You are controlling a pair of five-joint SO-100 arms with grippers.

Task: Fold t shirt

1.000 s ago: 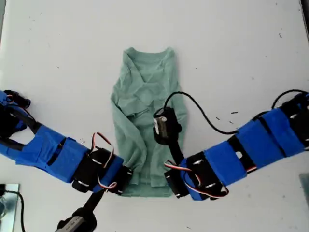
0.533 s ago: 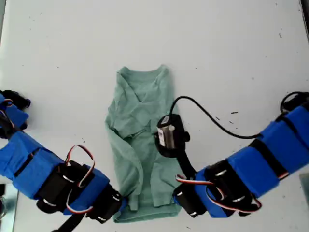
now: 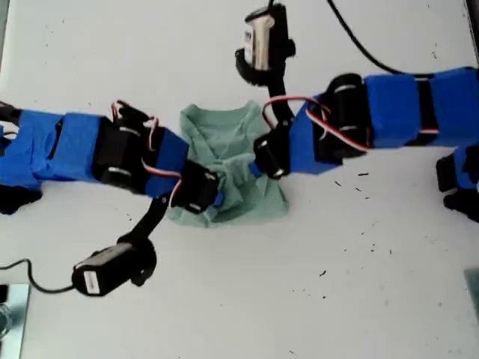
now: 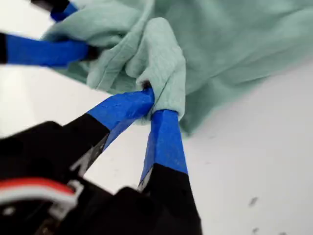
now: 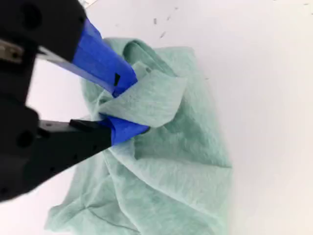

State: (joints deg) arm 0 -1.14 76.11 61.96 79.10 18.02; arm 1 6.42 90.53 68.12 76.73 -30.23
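A flat, matte white tabletop (image 3: 224,299) filled the whole exterior view. Small dark specks and short scratch-like marks were scattered over it, most of them toward the exterior view's right: a short dark dash (image 3: 362,174) and a tiny black fleck (image 3: 322,273) lower down. A pale grey, metallic-looking rectangular piece (image 3: 13,314) sat at the exterior view's bottom-left corner, cut off by the frame; it was perhaps a bracket or clamp. The first wrist view showed a few similar grey flecks (image 4: 252,201) on the same white surface.
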